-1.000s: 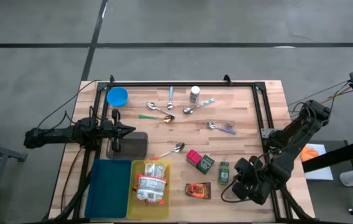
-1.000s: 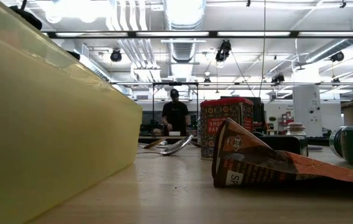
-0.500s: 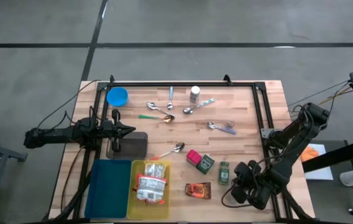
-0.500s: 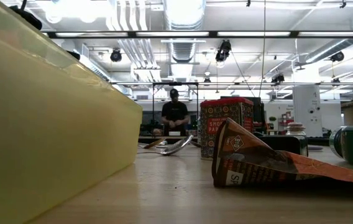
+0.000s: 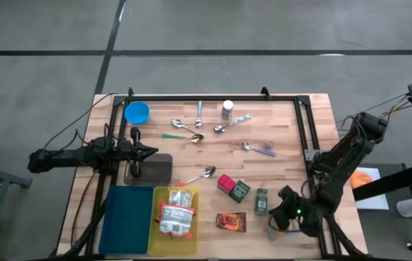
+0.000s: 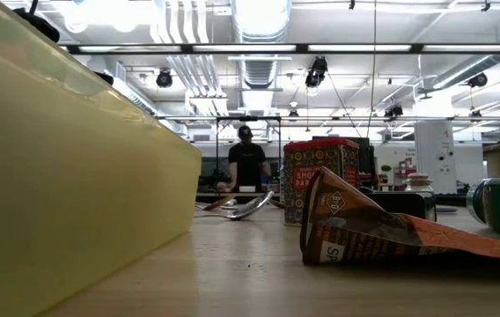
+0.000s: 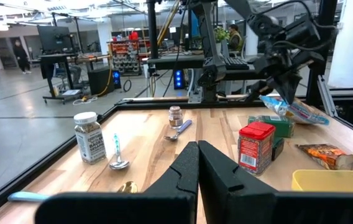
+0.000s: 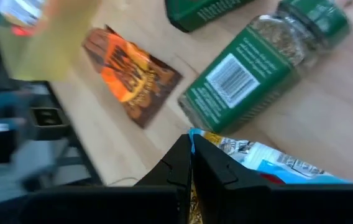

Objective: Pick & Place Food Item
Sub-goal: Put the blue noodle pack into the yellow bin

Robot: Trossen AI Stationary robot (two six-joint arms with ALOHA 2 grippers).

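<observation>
Hanging near the tabletop's (image 5: 307, 123) front right corner, the right gripper (image 8: 190, 163) has its fingers pressed together on the edge of a food packet (image 8: 270, 163), a crinkly blue-and-white pouch that also shows dangling from that arm in the left wrist view (image 7: 288, 107). The packet is clear of the wood, just beside the green spice jar (image 8: 260, 65) and the orange snack pouch (image 8: 132, 73) lying below it. I judge it light, soft and rather slippery, so it will sag and swing from a corner pinch; the flat sealed seam looks the best place to hold, where the film is doubled and nothing inside gets crushed. From above, the packet is hard to make out against the arm, so I would not swear how much of the seam is caught. The yellow bin (image 5: 171, 217) by the front edge already holds packets and seems the likely goal. The left gripper (image 7: 197, 163) waits over the left edge with its fingers pressed together on nothing.
</observation>
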